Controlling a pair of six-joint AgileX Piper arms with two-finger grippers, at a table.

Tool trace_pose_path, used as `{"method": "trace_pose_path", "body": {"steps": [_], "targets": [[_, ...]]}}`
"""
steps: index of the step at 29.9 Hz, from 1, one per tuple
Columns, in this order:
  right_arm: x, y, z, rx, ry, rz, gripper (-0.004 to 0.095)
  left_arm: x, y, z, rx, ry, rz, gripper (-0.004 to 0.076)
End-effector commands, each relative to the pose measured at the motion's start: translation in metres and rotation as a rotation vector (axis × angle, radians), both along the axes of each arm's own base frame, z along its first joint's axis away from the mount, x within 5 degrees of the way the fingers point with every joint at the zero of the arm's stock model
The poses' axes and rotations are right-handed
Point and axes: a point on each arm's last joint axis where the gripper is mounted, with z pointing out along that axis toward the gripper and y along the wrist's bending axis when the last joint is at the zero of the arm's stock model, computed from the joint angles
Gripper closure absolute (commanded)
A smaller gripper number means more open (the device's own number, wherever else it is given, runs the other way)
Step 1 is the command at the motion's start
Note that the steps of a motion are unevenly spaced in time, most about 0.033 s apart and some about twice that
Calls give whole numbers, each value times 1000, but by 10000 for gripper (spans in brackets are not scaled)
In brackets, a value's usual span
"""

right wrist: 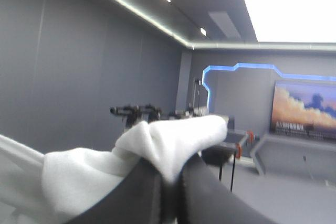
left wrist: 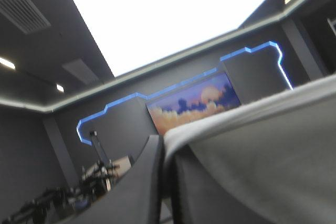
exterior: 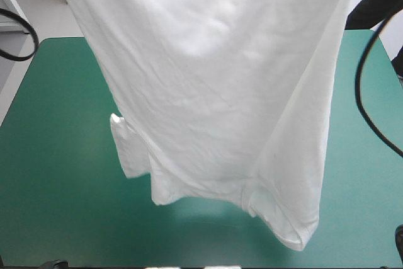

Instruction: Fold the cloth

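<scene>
In the high view I am seeing the T-shirt [exterior: 214, 80] hanging lifted over the teal-green table [exterior: 56, 187], its lower end dangling toward the near edge. In the left wrist view my left gripper [left wrist: 163, 182] is pinching the cloth's edge. In the right wrist view my right gripper [right wrist: 169, 192] is clamping a bunched white corner.

one T-shirt [exterior: 214, 92], two hands [left wrist: 163, 148] [right wrist: 169, 178], one table [exterior: 50, 187]

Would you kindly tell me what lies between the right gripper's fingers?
A bunched fold of the T-shirt, pinched by the right gripper, as the right wrist view shows.
</scene>
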Motion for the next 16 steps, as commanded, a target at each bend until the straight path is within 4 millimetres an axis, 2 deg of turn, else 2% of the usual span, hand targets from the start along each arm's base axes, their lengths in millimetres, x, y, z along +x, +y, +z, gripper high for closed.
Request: {"method": "trace_pose_path", "body": {"steps": [1,3,6,9,10,12,16], "targets": [[33,5,-18,-41,177,-46,915,8,-1,-9,-2,113,30,746],[55,11,-32,-68,305,-44,915,24,-13,-23,29,237,71,746],[95,20,-57,-90,491,-64,915,58,-33,-49,100,415,174,746],[135,26,-84,-119,635,-134,919,104,-53,-79,129,573,172,745],[150,28,-93,-134,671,-155,925,124,-60,-92,135,623,158,745],[175,33,-112,-149,743,-176,925,159,-63,-114,135,708,173,746],[230,28,-151,-125,868,-191,925,225,-72,-170,157,893,196,745]]}}
